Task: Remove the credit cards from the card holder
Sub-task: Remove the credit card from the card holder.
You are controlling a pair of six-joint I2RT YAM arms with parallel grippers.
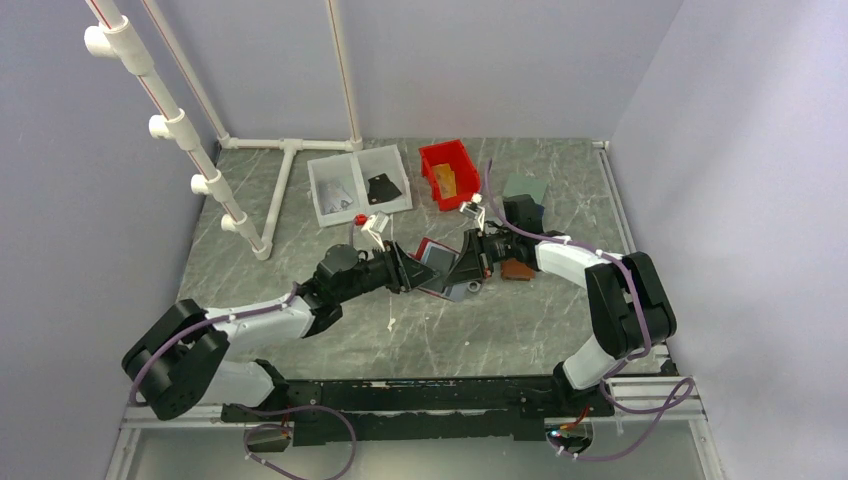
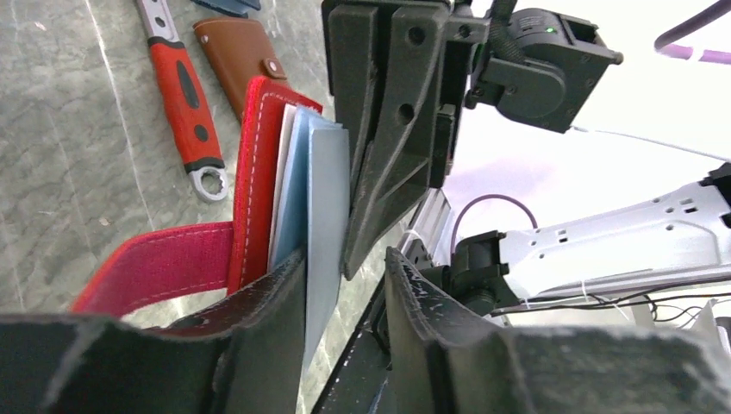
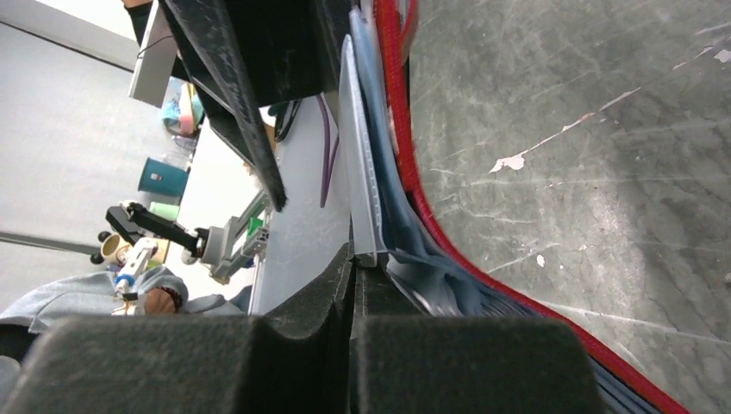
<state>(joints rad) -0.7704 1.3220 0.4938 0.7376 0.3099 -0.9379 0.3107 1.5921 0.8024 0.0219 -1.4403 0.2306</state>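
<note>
The red card holder (image 1: 436,262) is held up open between my two grippers, its pale blue-grey inside showing. In the left wrist view its red cover (image 2: 254,172) and strap (image 2: 155,267) lie left of my fingers. A pale blue-grey card (image 2: 328,198) sticks out of it into the gap of my open left gripper (image 2: 345,267), against the left finger. My right gripper (image 3: 353,259) is shut, its tips at the card's edge (image 3: 358,172), beside the holder's red rim (image 3: 396,129). From above, the left gripper (image 1: 412,270) and right gripper (image 1: 466,262) nearly meet.
A brown wallet (image 1: 517,268) lies right of the holder, with a red-handled wrench (image 2: 181,95) beside it. A red bin (image 1: 447,173) and a white two-part tray (image 1: 358,185) stand behind. A white pipe frame (image 1: 290,150) stands at the back left.
</note>
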